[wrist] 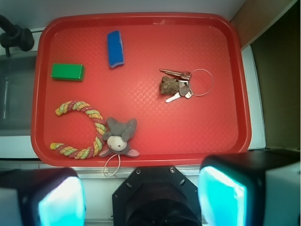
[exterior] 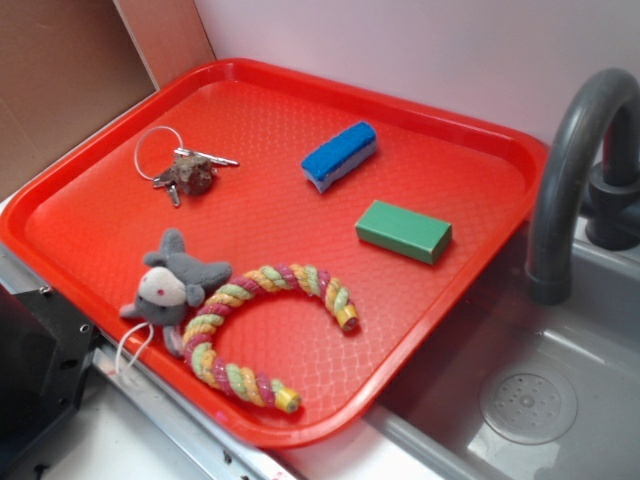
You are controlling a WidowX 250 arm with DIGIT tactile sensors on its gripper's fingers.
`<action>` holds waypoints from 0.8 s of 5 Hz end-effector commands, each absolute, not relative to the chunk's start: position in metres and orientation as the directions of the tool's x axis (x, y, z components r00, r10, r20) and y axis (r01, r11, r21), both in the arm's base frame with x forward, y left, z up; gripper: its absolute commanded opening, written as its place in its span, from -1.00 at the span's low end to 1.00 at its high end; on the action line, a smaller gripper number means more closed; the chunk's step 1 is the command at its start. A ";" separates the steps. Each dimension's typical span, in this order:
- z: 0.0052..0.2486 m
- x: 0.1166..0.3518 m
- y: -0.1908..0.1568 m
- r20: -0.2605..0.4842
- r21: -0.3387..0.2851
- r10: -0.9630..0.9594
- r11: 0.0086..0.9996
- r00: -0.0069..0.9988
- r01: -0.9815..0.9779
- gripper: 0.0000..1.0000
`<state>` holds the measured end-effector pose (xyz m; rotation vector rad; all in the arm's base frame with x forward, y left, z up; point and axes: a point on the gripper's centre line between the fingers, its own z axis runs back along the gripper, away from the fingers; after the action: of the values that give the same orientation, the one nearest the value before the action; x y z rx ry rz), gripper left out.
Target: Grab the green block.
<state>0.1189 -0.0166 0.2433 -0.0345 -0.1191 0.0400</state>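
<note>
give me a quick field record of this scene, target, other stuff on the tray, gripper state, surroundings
target: green block, lying flat on the tray, untouched
surface: red tray
nearest neighbour: blue sponge, apart from the block
other items: rope ring with a grey plush mouse at one end; key ring with keys
gripper: gripper open, above the tray's near edge, holding nothing
surroundings: grey faucet and sink beside the tray
task status: block not yet grasped
</note>
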 end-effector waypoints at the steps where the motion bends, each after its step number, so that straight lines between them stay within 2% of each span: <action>1: 0.243 0.119 -0.017 0.118 -0.037 0.042 0.999 0.992 -0.038 1.00; 3: 0.220 0.167 -0.020 0.189 0.043 -0.236 0.972 0.953 0.232 1.00; 4: 0.209 0.196 -0.037 0.191 0.103 -0.445 0.895 0.875 0.433 1.00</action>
<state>0.1934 -0.0294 0.1973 0.0595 -0.1703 -0.4389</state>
